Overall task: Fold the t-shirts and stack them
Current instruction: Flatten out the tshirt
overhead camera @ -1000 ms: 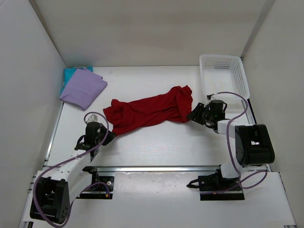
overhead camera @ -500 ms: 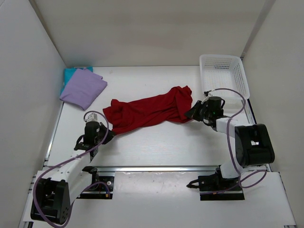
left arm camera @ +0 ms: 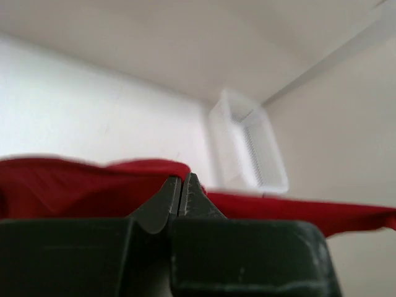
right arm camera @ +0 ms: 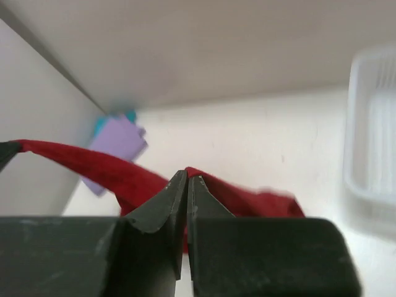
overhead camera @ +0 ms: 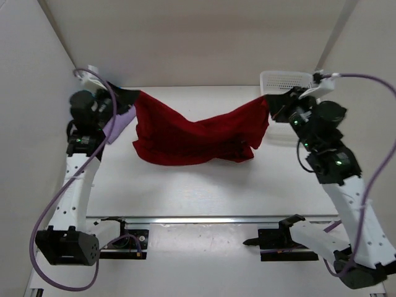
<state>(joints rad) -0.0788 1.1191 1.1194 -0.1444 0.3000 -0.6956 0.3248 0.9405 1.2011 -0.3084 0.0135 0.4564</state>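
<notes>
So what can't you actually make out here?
- Top view: the left arm hides the teal t-shirt and most of the lavender t-shirt.
- Top view: whether the red t-shirt touches the table at its sagging middle.
- Wrist views: the basket is blurred; the left gripper and right gripper cover the cloth they pinch.

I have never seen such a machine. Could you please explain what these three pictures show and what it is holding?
Two robot arms are bolted to a white table. One picture looks down from a fixed camera above; the other two come from a camera on each wrist. The left hand and the right hand are both shut on a red t-shirt, holding it lifted and stretched between them. A lavender t-shirt lies far left over a teal one; a white basket stands far right.
</notes>
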